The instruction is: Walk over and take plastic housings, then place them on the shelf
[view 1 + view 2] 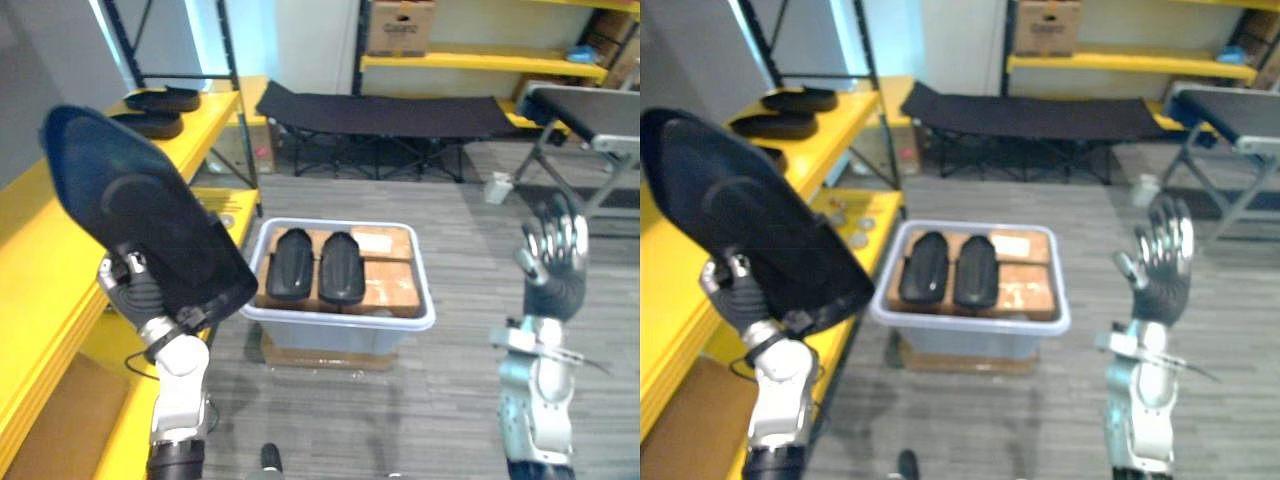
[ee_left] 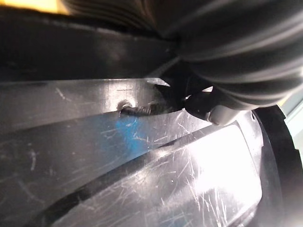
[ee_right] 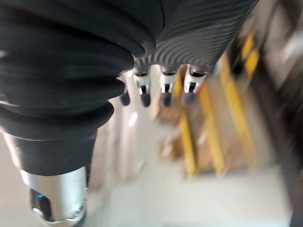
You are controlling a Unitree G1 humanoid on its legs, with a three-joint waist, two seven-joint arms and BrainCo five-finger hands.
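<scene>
My left hand (image 1: 135, 290) holds a large black plastic housing (image 1: 140, 215) up in the air beside the yellow shelf (image 1: 40, 270); its fingers grip the housing's lower edge. The left wrist view shows the housing's scratched inner face (image 2: 142, 175) right against the hand. Two more black housings (image 1: 315, 265) lie side by side in the grey bin (image 1: 340, 320) on the floor ahead. Other housings (image 1: 160, 100) rest on the shelf's far end. My right hand (image 1: 552, 250) is raised at the right, fingers straight and holding nothing.
The bin also holds brown cardboard boxes (image 1: 385, 285). A black folding cot (image 1: 380, 115) stands behind it, with a yellow rack and a carton (image 1: 400, 28) beyond. A grey bench (image 1: 590, 110) stands at the right.
</scene>
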